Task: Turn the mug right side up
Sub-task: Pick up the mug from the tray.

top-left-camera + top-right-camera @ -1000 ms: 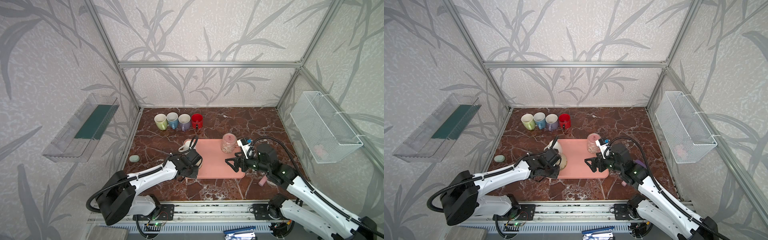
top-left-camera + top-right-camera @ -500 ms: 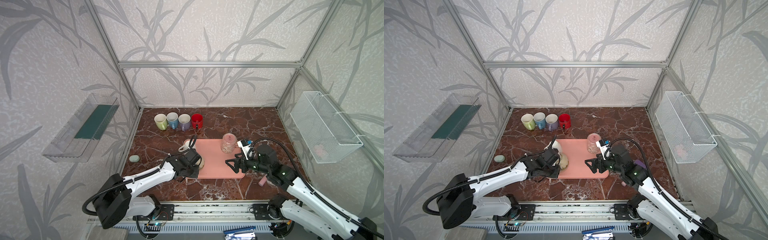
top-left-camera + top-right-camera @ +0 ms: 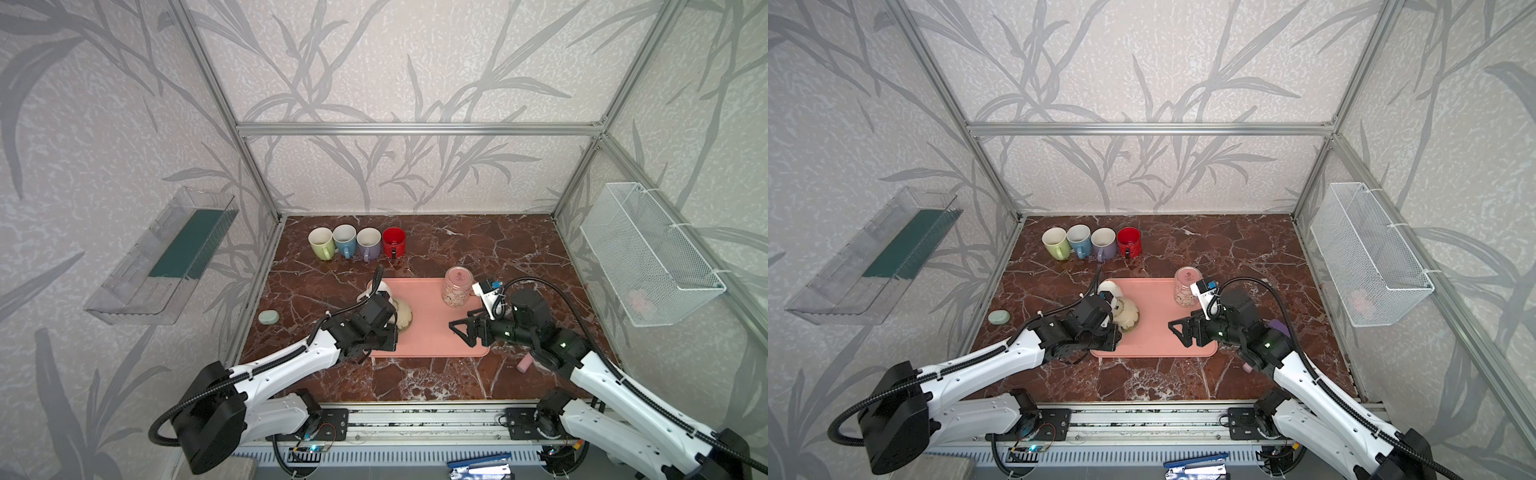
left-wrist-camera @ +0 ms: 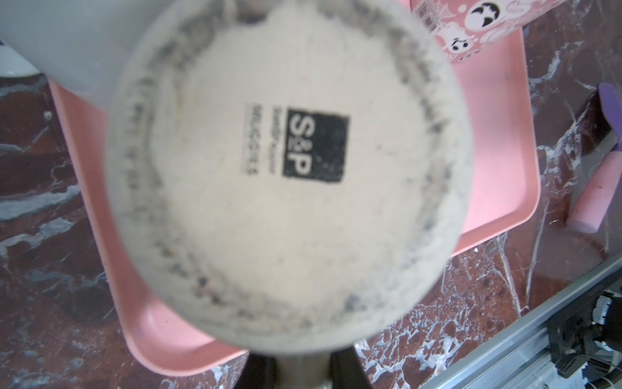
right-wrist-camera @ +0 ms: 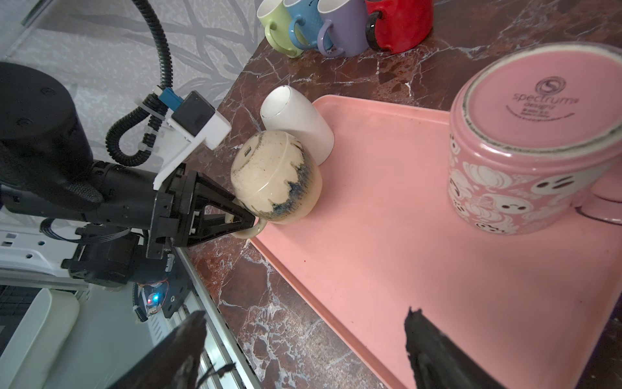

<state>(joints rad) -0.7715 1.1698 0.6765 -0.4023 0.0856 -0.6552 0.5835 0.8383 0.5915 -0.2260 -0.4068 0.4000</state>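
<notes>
In both top views the cream mug (image 3: 404, 318), streaked with blue, sits just left of the frame's centre at the left edge of the pink tray (image 3: 436, 349), tilted with its base turned up toward the left arm. The left gripper (image 5: 249, 224) pinches the mug by its handle, while the right gripper (image 3: 461, 332) hangs spread wide and empty over the tray's right part. A white mug (image 5: 296, 118) stands upside down just beside the cream mug, and a pink patterned mug (image 3: 455, 286) stands upside down at the tray's upper right corner.

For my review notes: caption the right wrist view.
Left gripper, jaws shut on cream mug handle; pink mug inverted on tray.
</notes>
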